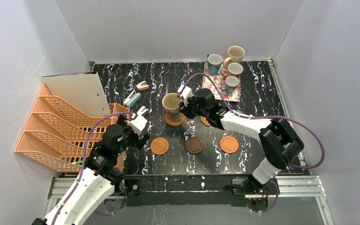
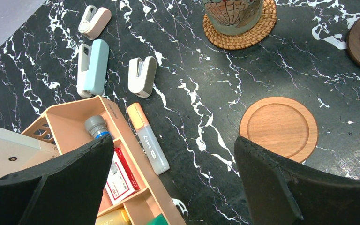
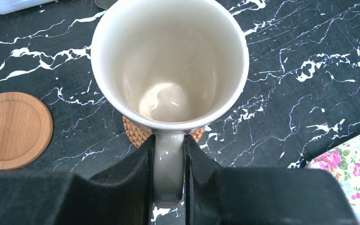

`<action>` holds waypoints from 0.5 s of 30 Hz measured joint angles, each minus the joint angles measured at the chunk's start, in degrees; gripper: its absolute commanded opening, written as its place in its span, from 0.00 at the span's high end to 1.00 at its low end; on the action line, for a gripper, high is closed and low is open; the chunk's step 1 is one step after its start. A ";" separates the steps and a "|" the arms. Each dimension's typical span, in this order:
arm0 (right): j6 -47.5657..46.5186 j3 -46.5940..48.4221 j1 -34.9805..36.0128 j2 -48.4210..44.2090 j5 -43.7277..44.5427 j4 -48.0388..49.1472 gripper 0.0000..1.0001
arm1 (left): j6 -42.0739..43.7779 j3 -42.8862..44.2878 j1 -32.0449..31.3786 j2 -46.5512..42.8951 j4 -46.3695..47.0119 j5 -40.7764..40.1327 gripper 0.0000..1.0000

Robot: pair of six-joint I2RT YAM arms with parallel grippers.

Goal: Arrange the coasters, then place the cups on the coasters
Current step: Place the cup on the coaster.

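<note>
**Sam:** What is hard to see?

**Mia:** Left of the big cup, one black finger of the left claw covers part of the orange box of pens. In that claw's camera the big cup is cut off at the top edge. The dark brown coaster is cut off at the side. Under the big cup, only the rim of a woven coaster peeks out. Just right of the big cup, the right arm lies over the second woven coaster, so only a bit shows.

**Sam:** What else is around?

**Mia:** Far left of the big cup stands an orange rack. Closer in lie a pink stapler, a blue stapler, a white stapler and a marker pen. The left claw hangs near them, fingers wide apart, holding nothing. In front of the big cup, nearer the arms, sit the left smooth coaster, the dark brown coaster and the right smooth coaster. All three are bare. Behind and right of the big cup is the flowery tray. On it are a blue-handled cup, a second beige cup, a red-handled cup and a small cup.

**Sam:** And the big cup?

**Mia:** It is beige with pictures outside, and pale and shiny inside. It sits upright on its woven coaster. The right claw is clamped on its handle, one finger on each side.
</note>
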 measured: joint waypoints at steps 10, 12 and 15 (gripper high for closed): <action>-0.63 0.00 0.00 0.00 -0.07 -0.17 0.99 | 0.00 0.00 0.00 0.00 -0.02 0.00 0.02; -0.76 0.00 0.00 0.00 -0.09 -0.20 0.99 | 0.00 0.00 0.00 0.00 -0.02 0.00 0.02; -1.09 0.00 0.00 0.00 -0.22 -0.50 0.99 | 0.00 0.00 0.00 -0.02 -0.02 0.00 0.02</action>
